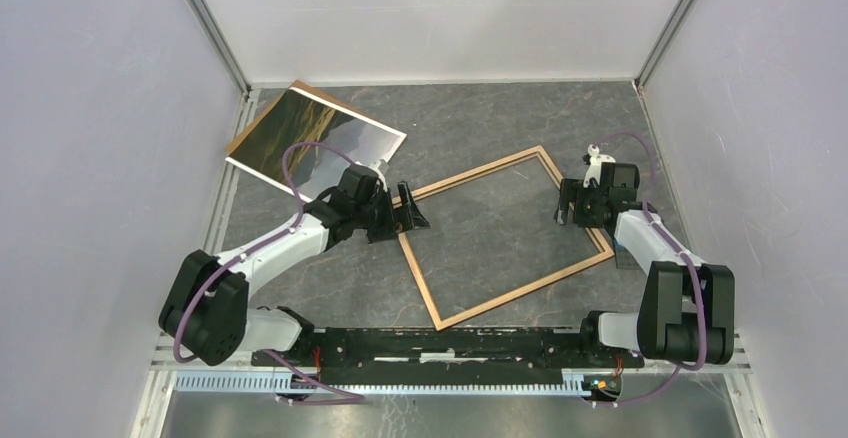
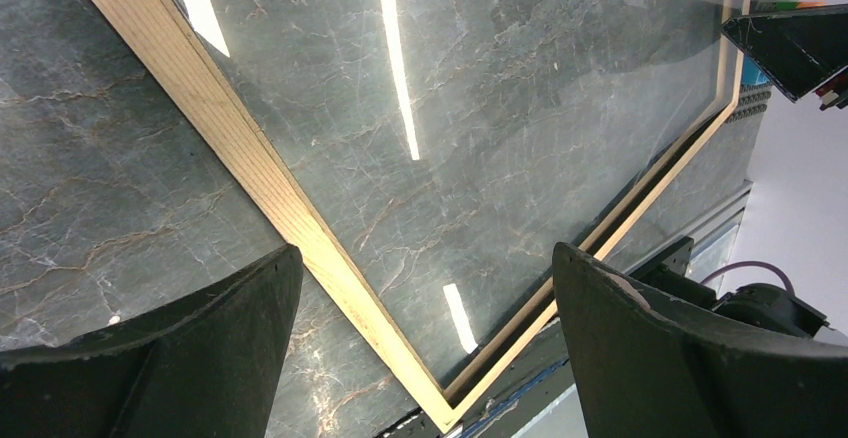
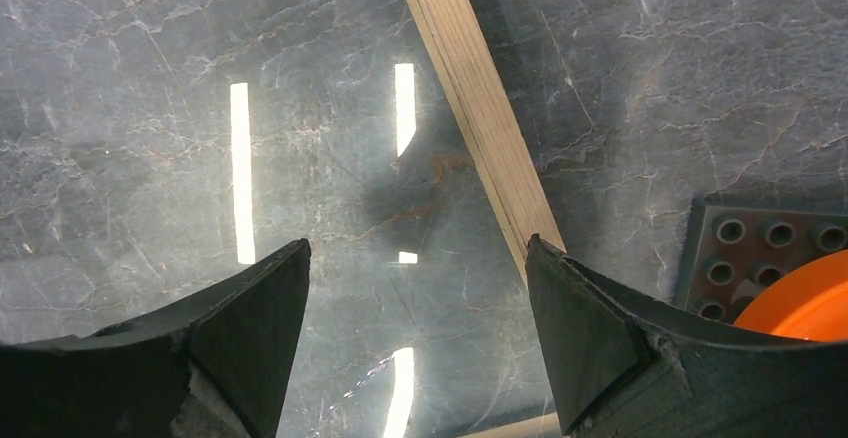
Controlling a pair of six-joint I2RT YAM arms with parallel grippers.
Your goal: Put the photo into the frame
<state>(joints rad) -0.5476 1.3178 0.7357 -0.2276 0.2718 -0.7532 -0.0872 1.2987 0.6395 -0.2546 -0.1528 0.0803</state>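
The frame [image 1: 525, 290] lies flat mid-table as a tilted rectangle, light wood face up, its pane mirroring ceiling lights. The photo [image 1: 310, 138], dark hills under pale sky with a white border, rests at the back left on a brown backing board [image 1: 300, 89]. My left gripper [image 1: 415, 220] hovers open over the frame's left corner; in the left wrist view the wooden rail [image 2: 250, 158] runs between its spread fingers, left gripper [image 2: 425, 258]. My right gripper [image 1: 570, 210] is open above the frame's right side, with the rail [image 3: 475, 98] reaching its right finger, right gripper [image 3: 417, 248]. Neither holds anything.
Grey enclosure walls close in the dark marble table [image 1: 480, 118] on three sides. The two arm bases sit along the near rail [image 1: 450, 343]. A brown perforated plate with an orange disc [image 3: 800, 303] shows at the right edge of the right wrist view.
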